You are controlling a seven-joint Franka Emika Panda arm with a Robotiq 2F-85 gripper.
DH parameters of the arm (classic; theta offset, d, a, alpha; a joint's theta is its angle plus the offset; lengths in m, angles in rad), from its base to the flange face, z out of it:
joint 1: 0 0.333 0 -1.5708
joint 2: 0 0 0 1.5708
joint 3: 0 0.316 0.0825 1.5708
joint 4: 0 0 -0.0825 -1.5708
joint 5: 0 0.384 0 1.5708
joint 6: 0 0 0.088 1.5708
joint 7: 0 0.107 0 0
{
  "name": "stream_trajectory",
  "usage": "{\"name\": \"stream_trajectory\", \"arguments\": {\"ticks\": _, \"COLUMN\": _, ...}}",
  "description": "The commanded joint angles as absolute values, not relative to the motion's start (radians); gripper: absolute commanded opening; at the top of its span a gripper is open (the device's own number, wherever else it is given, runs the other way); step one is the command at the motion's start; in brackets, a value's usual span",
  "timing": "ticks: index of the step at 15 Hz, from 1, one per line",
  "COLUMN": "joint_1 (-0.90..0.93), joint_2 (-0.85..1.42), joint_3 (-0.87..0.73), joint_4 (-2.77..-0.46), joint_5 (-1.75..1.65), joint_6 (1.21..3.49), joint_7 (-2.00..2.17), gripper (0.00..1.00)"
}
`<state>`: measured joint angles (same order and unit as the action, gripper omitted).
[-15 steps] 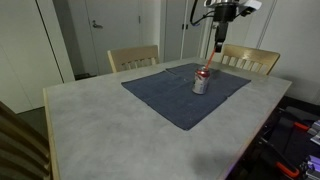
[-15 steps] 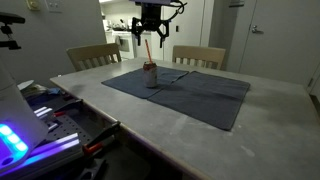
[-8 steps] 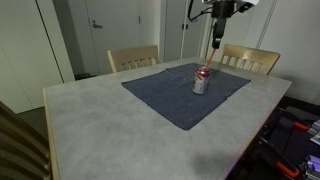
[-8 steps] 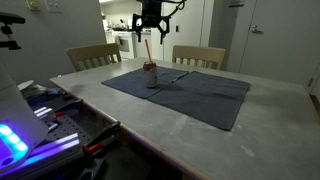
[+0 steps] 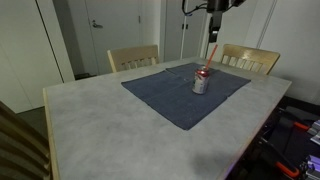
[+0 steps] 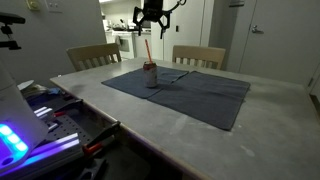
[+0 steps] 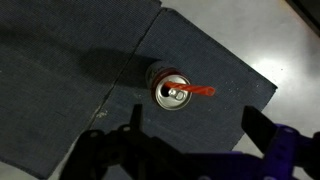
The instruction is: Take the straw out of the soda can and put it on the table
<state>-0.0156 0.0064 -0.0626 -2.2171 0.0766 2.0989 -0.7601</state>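
Observation:
The soda can stands upright on a dark blue mat in both exterior views, and I look down on its shiny top in the wrist view. The red straw leans out of the can's opening. My gripper hangs high above the can, clear of the straw's top. Its two dark fingers are spread wide and hold nothing. The grey speckled table carries the mat.
The dark blue mat covers part of the table; bare stone shows beyond its corner. Two wooden chairs stand at the far side. Equipment with lights sits beside the table.
My gripper has risen straight up, away from the can and straw. The straw and can have not moved.

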Motion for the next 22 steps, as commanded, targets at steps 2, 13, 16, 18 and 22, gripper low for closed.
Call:
{"name": "stream_trajectory", "arguments": {"ticks": 2, "joint_1": -0.026, "joint_2": 0.097, "joint_3": -0.042, "joint_4": -2.155, "joint_5": 0.149, "joint_6": 2.027, "joint_7": -0.789, "gripper": 1.0}}
{"name": "stream_trajectory", "arguments": {"ticks": 13, "joint_1": -0.053, "joint_2": 0.14, "joint_3": -0.039, "joint_4": -2.133, "joint_5": 0.156, "joint_6": 1.984, "joint_7": -0.731, "gripper": 1.0}}
{"name": "stream_trajectory", "arguments": {"ticks": 16, "joint_1": -0.056, "joint_2": 0.153, "joint_3": -0.038, "joint_4": -2.115, "joint_5": 0.158, "joint_6": 1.967, "joint_7": -0.74, "gripper": 0.78}}
{"name": "stream_trajectory", "arguments": {"ticks": 18, "joint_1": -0.056, "joint_2": 0.155, "joint_3": -0.037, "joint_4": -2.11, "joint_5": 0.158, "joint_6": 1.959, "joint_7": -0.74, "gripper": 0.66}}
{"name": "stream_trajectory", "arguments": {"ticks": 22, "joint_1": -0.057, "joint_2": 0.155, "joint_3": -0.037, "joint_4": -2.112, "joint_5": 0.159, "joint_6": 1.962, "joint_7": -0.736, "gripper": 0.38}}
